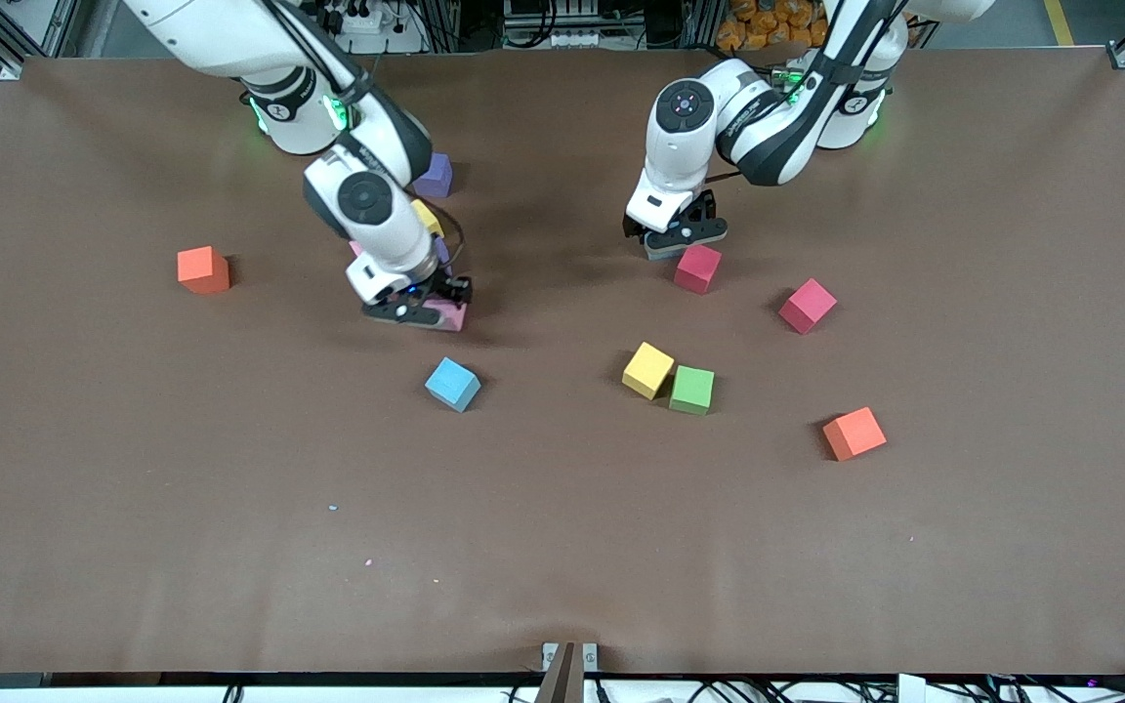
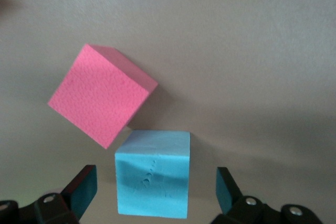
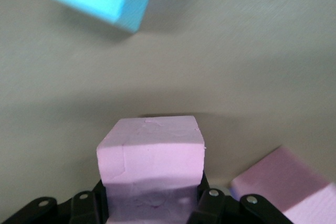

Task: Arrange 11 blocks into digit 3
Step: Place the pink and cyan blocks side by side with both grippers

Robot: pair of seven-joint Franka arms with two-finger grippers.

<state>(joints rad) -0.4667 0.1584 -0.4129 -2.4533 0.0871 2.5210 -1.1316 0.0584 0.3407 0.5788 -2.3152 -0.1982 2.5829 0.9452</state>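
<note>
A pink block [image 3: 151, 153] is being pinched by the right gripper [image 1: 426, 310] just above the table, near the yellow and purple blocks. The left gripper [image 1: 677, 237] is being held spread around a blue block [image 2: 153, 179] beside a crimson block [image 1: 697, 268]. Closing is being called for next.

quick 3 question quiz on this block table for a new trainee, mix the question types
1. True or false: the right gripper is shut on a pink cube.
2. What colour cube sits between the left gripper's open fingers? A) blue B) green C) purple
3. Which cube touches the green cube?

Key
1. True
2. A, the blue cube, beside a crimson cube
3. The yellow cube
</note>
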